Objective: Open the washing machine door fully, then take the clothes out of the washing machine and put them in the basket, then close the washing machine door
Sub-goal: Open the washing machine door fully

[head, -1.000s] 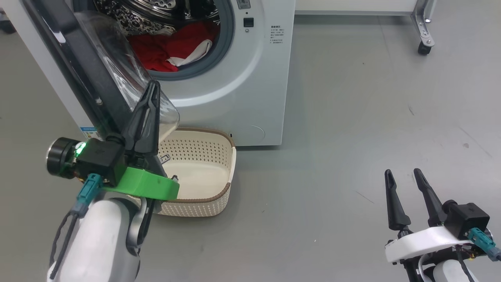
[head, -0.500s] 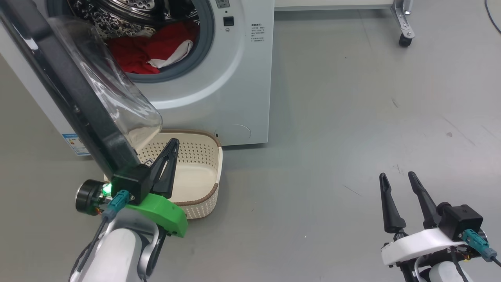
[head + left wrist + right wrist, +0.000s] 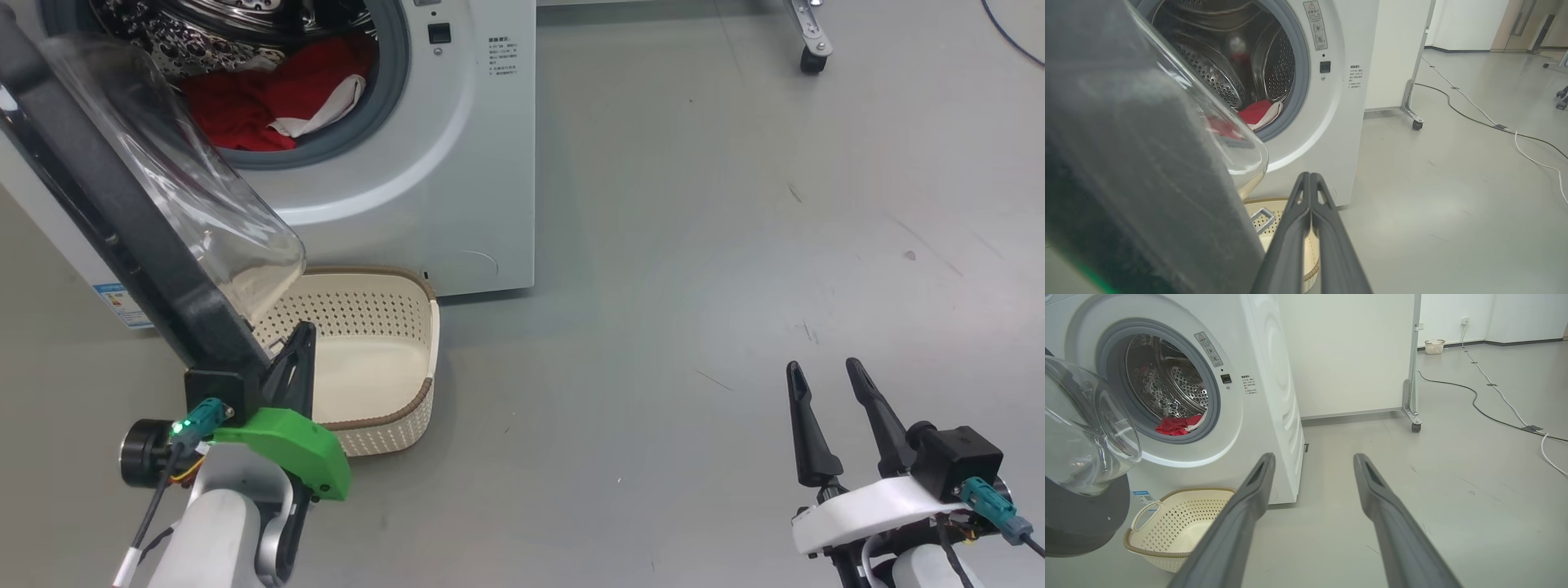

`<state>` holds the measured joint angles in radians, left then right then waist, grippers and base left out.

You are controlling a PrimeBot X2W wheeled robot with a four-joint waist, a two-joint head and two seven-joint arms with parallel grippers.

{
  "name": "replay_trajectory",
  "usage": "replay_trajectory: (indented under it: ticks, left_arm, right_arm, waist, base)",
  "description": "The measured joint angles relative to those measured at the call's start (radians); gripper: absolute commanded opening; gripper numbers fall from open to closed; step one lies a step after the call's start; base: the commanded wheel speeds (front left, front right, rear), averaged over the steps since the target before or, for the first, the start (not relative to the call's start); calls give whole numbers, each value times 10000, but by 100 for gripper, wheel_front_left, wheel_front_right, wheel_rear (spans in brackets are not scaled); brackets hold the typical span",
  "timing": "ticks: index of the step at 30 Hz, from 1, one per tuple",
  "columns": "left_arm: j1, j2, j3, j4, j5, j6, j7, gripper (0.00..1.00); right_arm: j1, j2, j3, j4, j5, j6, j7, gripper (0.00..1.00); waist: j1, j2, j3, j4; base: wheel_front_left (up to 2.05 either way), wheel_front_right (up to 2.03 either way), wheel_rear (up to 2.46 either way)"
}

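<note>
1. Washing machine — white front-loader at the upper left of the head view, mouth uncovered; perforated drum and grey seal seen deeper from both wrist views.
2. Washing machine door — swung out on the left, black rim slanting down, glass bowl overhanging the basket's left part; blurred and looming along the left of the left wrist view.
3. Basket — on the floor just before the machine's foot, below the mouth; white handle plain from the right wrist view.
4. Clothes — red with white trim, heaped at the drum's front lip, inside the machine.
5. Right gripper — lower right, well apart from the machine; jaws parted, holding nothing.
6. Left gripper — just beside the door's lower edge, over the basket's near rim; fingers pressed together tip to tip, nothing between them.
</note>
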<state>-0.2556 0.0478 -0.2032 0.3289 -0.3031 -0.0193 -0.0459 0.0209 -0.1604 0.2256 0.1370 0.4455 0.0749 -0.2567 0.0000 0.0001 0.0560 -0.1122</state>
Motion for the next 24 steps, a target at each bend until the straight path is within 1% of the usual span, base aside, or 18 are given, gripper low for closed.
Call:
replay_trajectory:
  ticks: [13, 18, 24]
  left_arm:
    - [-221, -2, 192, 529, -221, 23, -221, 0]
    - [-351, -6, 221, 725, -222, 23, -407, 0]
    - [-527, -67, 115, 876, -226, 23, -577, 0]
  right_arm:
    - [-2, 58, -242, 90, -81, 33, 2, 100]
    - [-2, 119, -362, 98, -82, 59, 0, 100]
    - [-1, 119, -581, 92, -88, 61, 2, 100]
  waist:
    - [0, 0, 132, -102]
    - [0, -1, 172, -40]
    - [0, 0, 191, 211]
  base:
    - [0, 0, 0]
    - [0, 0, 0]
    - [0, 0, 0]
